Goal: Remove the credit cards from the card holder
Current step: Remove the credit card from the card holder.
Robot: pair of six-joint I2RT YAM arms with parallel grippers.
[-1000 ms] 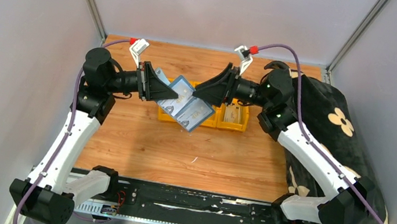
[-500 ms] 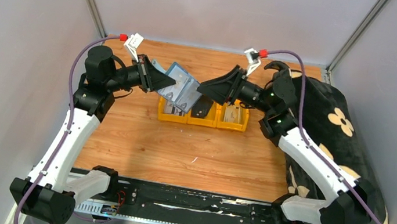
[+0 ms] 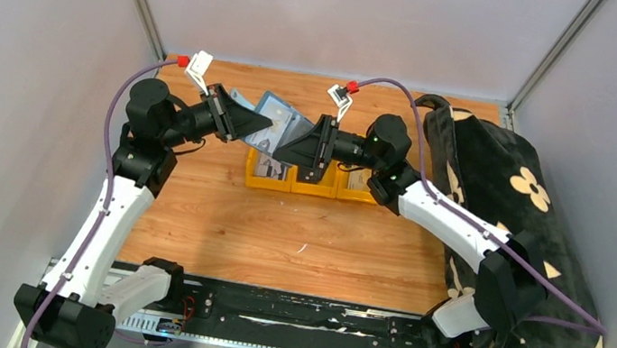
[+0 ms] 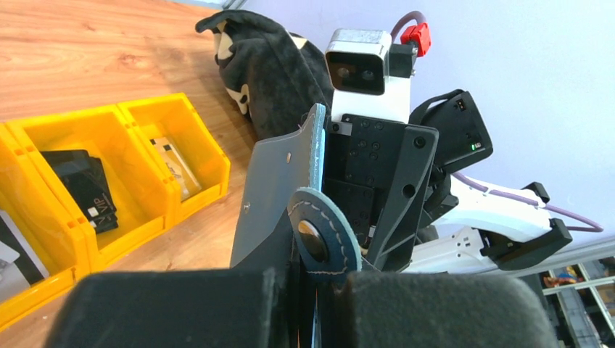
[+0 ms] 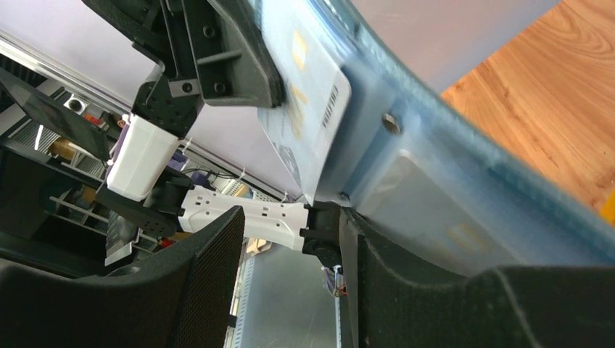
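The slate-blue card holder (image 3: 281,119) hangs open in the air above the yellow bins, with my left gripper (image 3: 243,126) shut on its tab end. In the left wrist view the holder (image 4: 279,188) is edge-on, its round snap tab (image 4: 320,239) just above my black fingers (image 4: 167,308). A pale credit card (image 5: 304,101) sits in the holder's pocket (image 5: 450,181). My right gripper (image 3: 287,148) is open at the holder's other end. One finger (image 5: 450,297) lies against the holder's shiny panel, and nothing is between the jaws.
Three joined yellow bins (image 3: 314,189) stand on the wooden table below the holder. They hold a pale card (image 3: 270,167), a dark card (image 4: 87,190) and a beige card (image 4: 174,161). A black flowered bag (image 3: 520,195) fills the right side.
My left gripper has moved the holder toward the back of the table. My right arm has swung left, bringing its gripper against the holder's free end.
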